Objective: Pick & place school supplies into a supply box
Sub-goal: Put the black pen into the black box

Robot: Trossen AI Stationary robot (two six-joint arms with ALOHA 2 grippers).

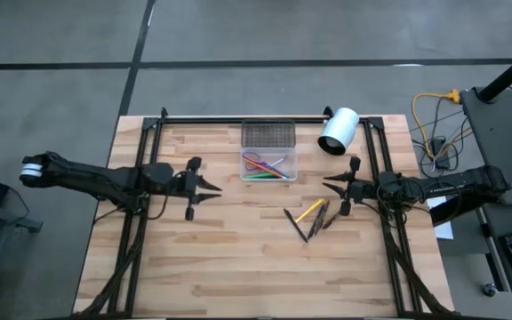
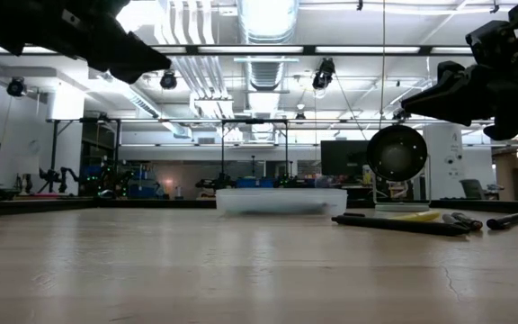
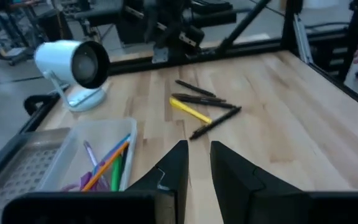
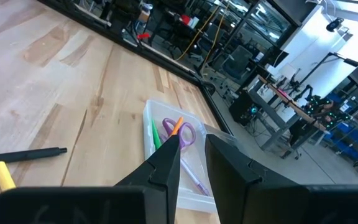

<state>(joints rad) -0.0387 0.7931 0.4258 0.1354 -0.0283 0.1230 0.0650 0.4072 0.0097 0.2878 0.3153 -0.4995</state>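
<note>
The clear supply box (image 1: 269, 163) stands at the table's far middle, with its dark mesh part (image 1: 268, 134) at the far end. In it lie purple-handled scissors (image 4: 179, 132), a green pen (image 4: 155, 134) and orange and blue sticks (image 3: 107, 158). A yellow pencil (image 1: 309, 211) and dark pens (image 1: 316, 220) lie on the wood to the near right of the box. My left gripper (image 1: 216, 187) hovers left of the box, pointing right, with its fingers a narrow gap apart and nothing between them. My right gripper (image 1: 327, 185) hovers right of the box, above the loose pens, pointing left, with its fingers a narrow gap apart and nothing between them.
A white lamp with a dark opening (image 1: 339, 131) stands at the far right, beside the box. Black frame rails (image 1: 229, 118) run along the far edge and down both sides. The near half of the wooden table (image 1: 238, 267) is bare wood.
</note>
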